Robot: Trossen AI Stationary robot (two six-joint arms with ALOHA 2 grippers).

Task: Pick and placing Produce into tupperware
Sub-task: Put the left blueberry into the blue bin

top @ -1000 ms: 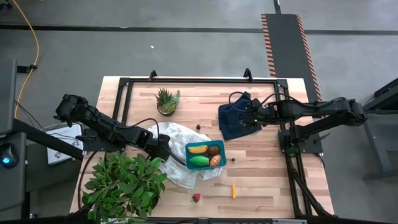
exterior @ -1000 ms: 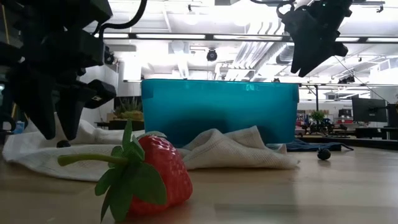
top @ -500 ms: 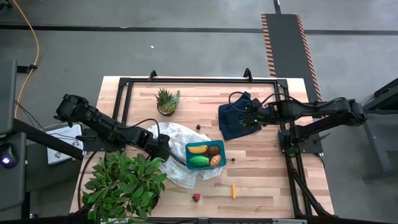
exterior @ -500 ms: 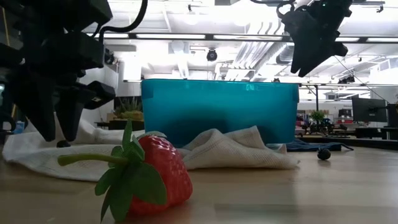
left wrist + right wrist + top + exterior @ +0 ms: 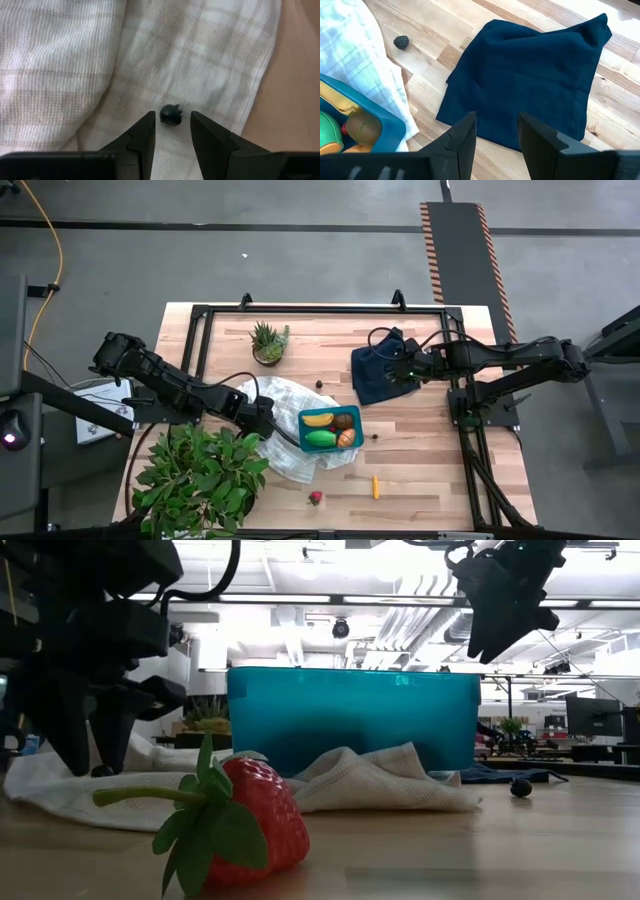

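The box (image 5: 330,429) sits at the centre of the high view on a white cloth (image 5: 285,405); it already holds the banana (image 5: 318,419), a green fruit (image 5: 320,438), a brown round one (image 5: 344,421) and an orange wedge (image 5: 346,438); outside it lie the strawberry (image 5: 316,498) and carrot (image 5: 376,486) towards the bottom edge, and berries on the bare wood right of the box (image 5: 375,434) and above it (image 5: 319,384). The left gripper (image 5: 172,131) hangs low over the cloth just left of the box, fingers parted, with another berry (image 5: 171,114) just ahead of the gap, not yet gripped; to take it well, I judge the tips should advance until the berry is centred, then close gently so it neither rolls nor drags cloth up. The right gripper (image 5: 496,132) waits with fingers apart over the navy cloth (image 5: 385,373), upper right of centre.
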